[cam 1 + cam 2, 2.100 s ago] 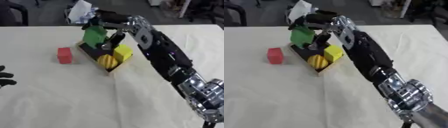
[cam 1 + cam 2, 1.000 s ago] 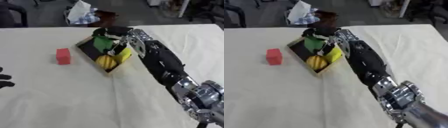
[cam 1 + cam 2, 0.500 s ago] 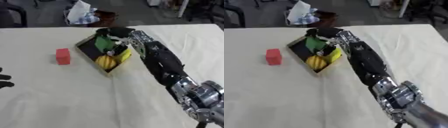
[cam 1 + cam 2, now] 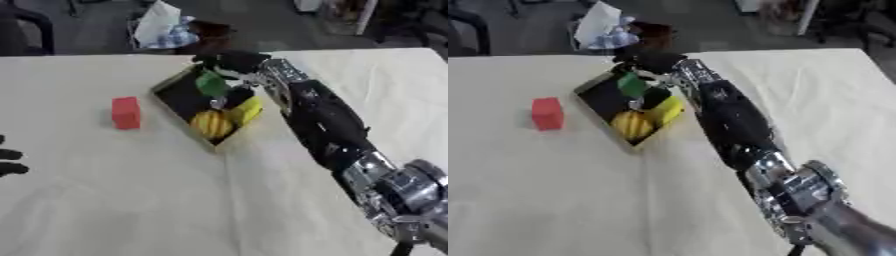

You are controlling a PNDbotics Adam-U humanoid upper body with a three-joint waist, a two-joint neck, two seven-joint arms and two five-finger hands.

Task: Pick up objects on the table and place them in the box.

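**Right hand at the far edge of the box, green piece inside**

The wide table covered in cream cloth (image 4: 131,200) fills most of both views, its far edge meeting a dark floor. The robot's long black right arm with silver joints (image 4: 324,125) runs from the near right corner diagonally to the far middle of the table.

The shallow dark rectangular box with pale wooden rim (image 4: 179,100) lies turned at an angle just left of that arm. Inside it, at the near end, are a yellow-orange rounded fruit-like object (image 4: 210,124) and, touching it on the right, a plain yellow block (image 4: 247,110). A green object (image 4: 210,84) sits in the far part of the box.

The right hand (image 4: 229,62) hangs over the far rim of the box, its dark fingers open next to the green object, which they have let go of.

1 red rectangular block (image 4: 126,112) stands on the cloth left of the box, apart from it.

The left hand (image 4: 9,161) shows only as dark fingertips at the left edge, spread and relaxed.
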